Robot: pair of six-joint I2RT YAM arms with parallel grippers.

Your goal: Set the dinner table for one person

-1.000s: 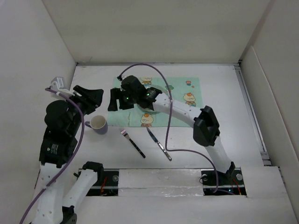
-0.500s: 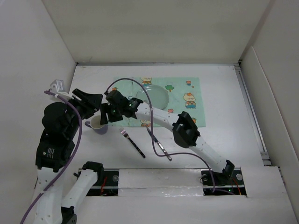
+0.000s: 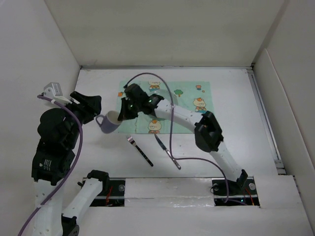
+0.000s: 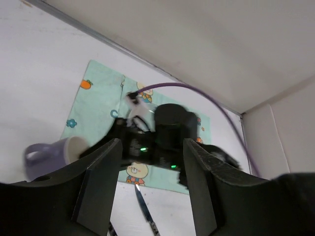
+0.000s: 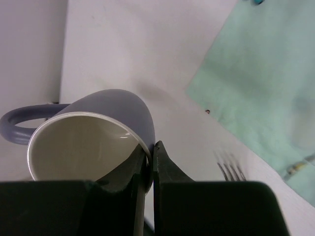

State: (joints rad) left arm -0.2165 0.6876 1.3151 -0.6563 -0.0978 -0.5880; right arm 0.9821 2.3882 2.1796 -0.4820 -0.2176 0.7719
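Note:
A lilac mug [image 3: 109, 122] with a cream inside hangs tilted just left of the placemat, over the white dinner table [image 3: 236, 132]. My right gripper [image 3: 120, 115] is shut on the mug's rim, one finger inside and one outside. The right wrist view shows this grip [image 5: 150, 158] on the mug [image 5: 93, 142], handle pointing left. My left gripper [image 3: 91, 105] stands open and apart to the mug's left, with nothing between its fingers [image 4: 101, 189]. In the left wrist view the mug [image 4: 49, 155] shows blurred at the left.
A mint-green cartoon placemat [image 3: 189, 101] lies mid-table, partly under my right arm. A fork [image 3: 140, 150] and a knife [image 3: 167, 152] lie on the table in front of it. White wall panels stand on three sides.
My right gripper swung from the placemat to the mug, shut on its rim and raised it tilted toward the mat. My left gripper drew back to the left and opened a bit wider.

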